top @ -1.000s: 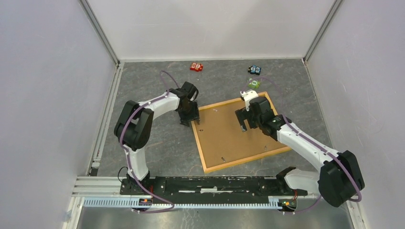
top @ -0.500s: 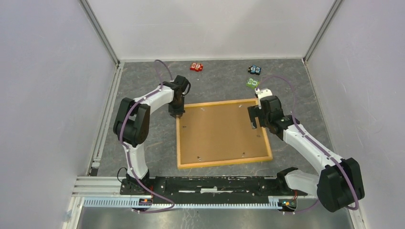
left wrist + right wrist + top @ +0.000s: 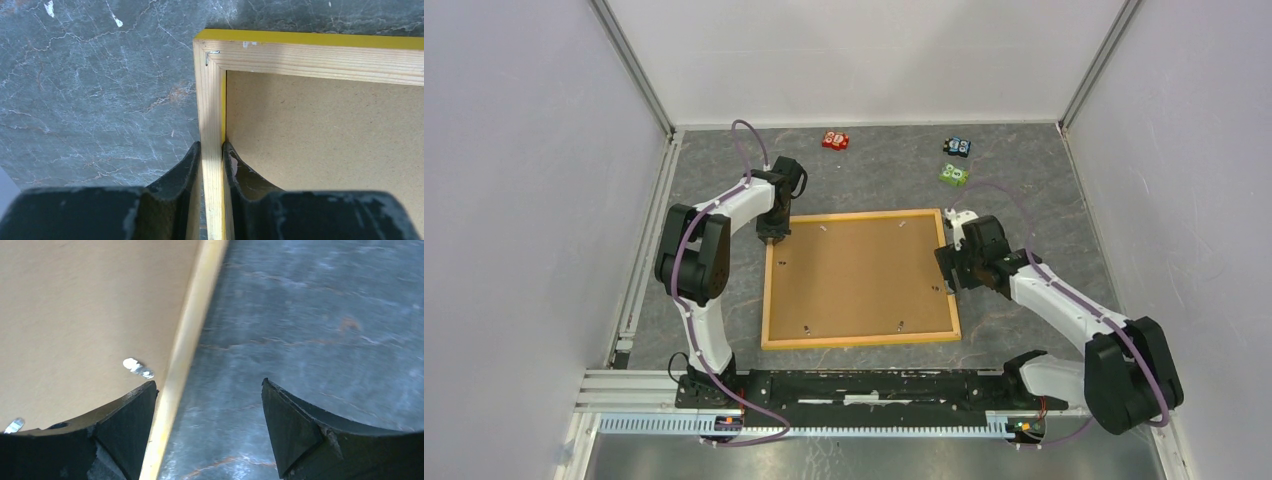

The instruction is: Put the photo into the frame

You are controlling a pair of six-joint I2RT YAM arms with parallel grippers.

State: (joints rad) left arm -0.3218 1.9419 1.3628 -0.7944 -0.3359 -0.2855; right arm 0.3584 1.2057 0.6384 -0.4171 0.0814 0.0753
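Left hand (image 3: 211,155) is clamped on the frame (image 3: 310,55): one finger outside the left rail, one inside against the backing board (image 3: 325,150), just short of the far-left corner. Right hand (image 3: 207,385) is spread apart, gripping nothing. It hangs over the right rail w/ one finger above the board edge and the other above bare desk (image 3: 325,315), and the rail runs up between them.

Frame (image 3: 859,340) lies flat mid-desk, back side up, approx. square to the arm bases. The brown board (image 3: 859,275) fills it, and small metal tabs (image 3: 138,367) show near the rails. The photo is in no view, so can't tell if it sits under the board or is elsewhere.

Step in hand, prob.: setting the frame where both arms reach it, w/ the left hand as anchor. The insert itself is prob. done.

Next move calls for securing the board: tabs turned out towards the rails while the left grip steadies the rail. The tabs are tiny, so the right hand needs a fine approach.
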